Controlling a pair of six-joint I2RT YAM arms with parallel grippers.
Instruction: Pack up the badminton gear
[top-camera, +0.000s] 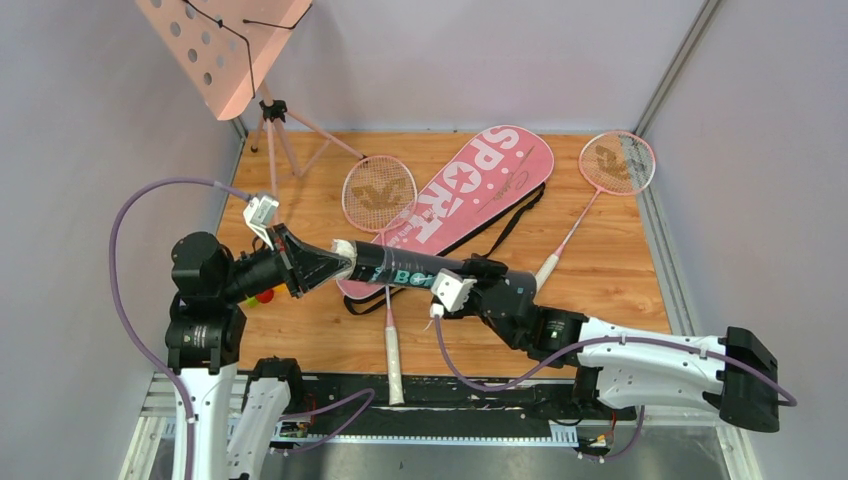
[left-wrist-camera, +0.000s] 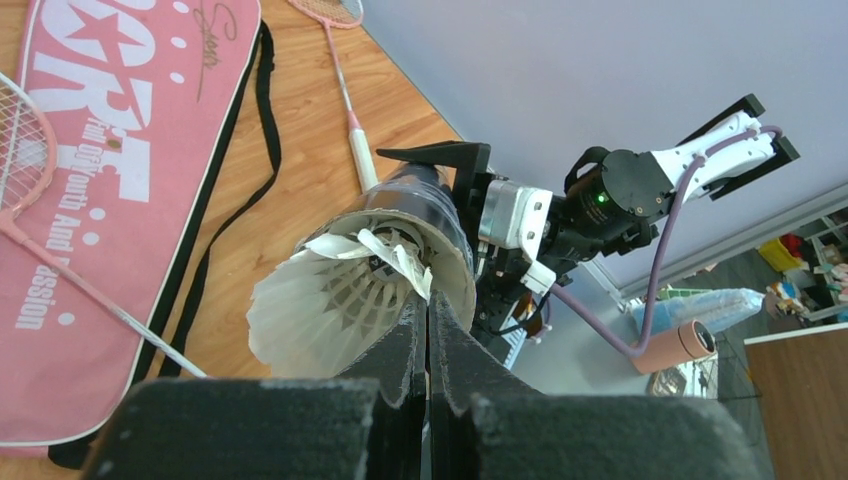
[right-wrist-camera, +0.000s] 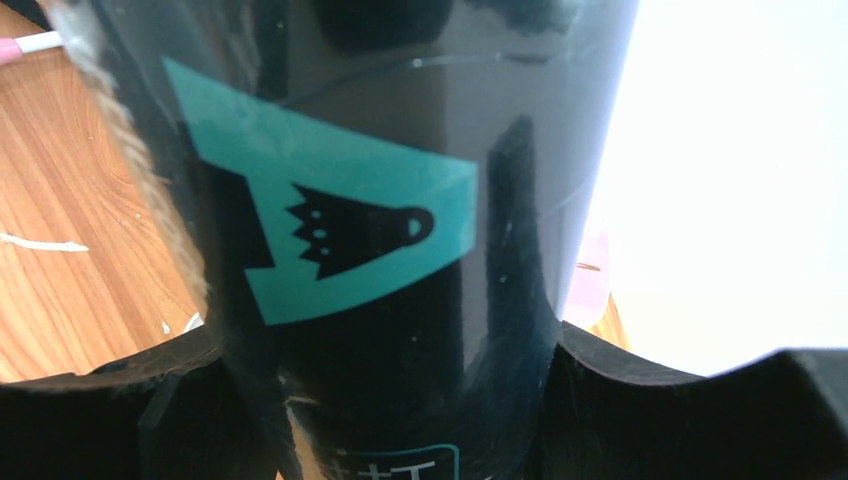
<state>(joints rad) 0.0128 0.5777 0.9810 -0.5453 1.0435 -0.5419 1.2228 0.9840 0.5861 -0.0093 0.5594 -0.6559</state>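
The right end effector (top-camera: 468, 278) clamps the black tube (top-camera: 400, 267) above the tabletop (top-camera: 620, 280). 1 feather shuttlecock (left-wrist-camera: 320, 300) sits half inside its mouth. The left end effector (left-wrist-camera: 427, 305) is closed to a slit at the skirt's rim, though whether it pinches a feather is unclear. The feathers look light and brittle, so press gently along the axis. The tube's interior is hidden.

Beyond the gear: a music stand, a wooden counter, grey walls

At the far left corner we see a pink perforated music stand (top-camera: 215, 50), its desk tilted and crossed by thin black wire, on splayed tripod legs (top-camera: 290, 140) that rest on the wooden counter (top-camera: 620, 280). Plain grey walls (top-camera: 450, 60) enclose it, and a small red object (top-camera: 264, 296) sits near the left edge.
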